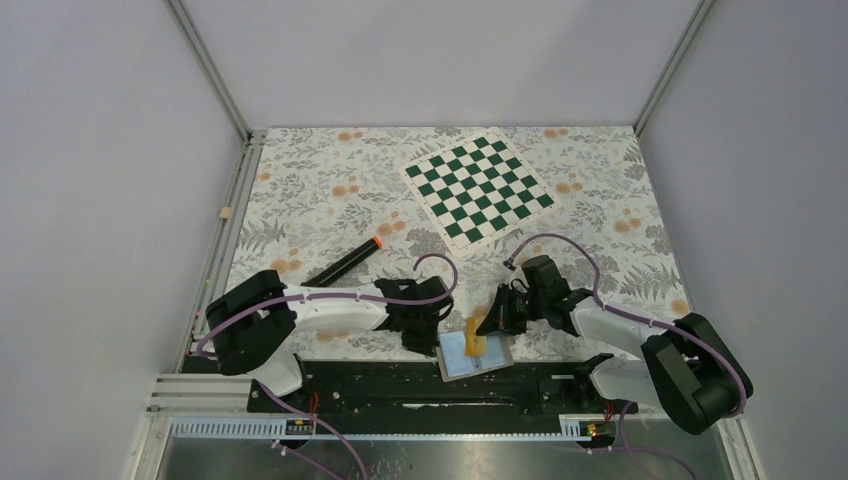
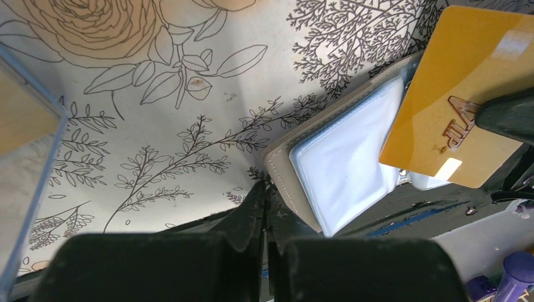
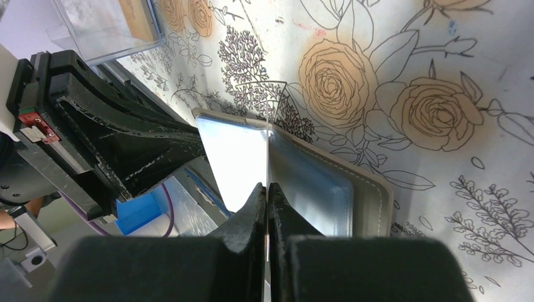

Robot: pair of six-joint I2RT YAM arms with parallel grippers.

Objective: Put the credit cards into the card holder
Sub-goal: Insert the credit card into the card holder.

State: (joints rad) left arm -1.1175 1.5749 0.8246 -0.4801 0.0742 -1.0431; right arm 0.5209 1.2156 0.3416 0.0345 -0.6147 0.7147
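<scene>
Orange card pinched in fully closed right claw

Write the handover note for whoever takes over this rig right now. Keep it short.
Left end effector: shut, tips at the edge of the open card holder; a grip on it cannot be confirmed.
Right end effector: shut on a credit card, held tilted over the holder's pale pockets.
The holder lies open between the two end effectors.
Done: one card is in hand; none is visibly in a pocket.
Left: slide this card in. The clear tray seems to hold something orange, possibly another card.
</scene>
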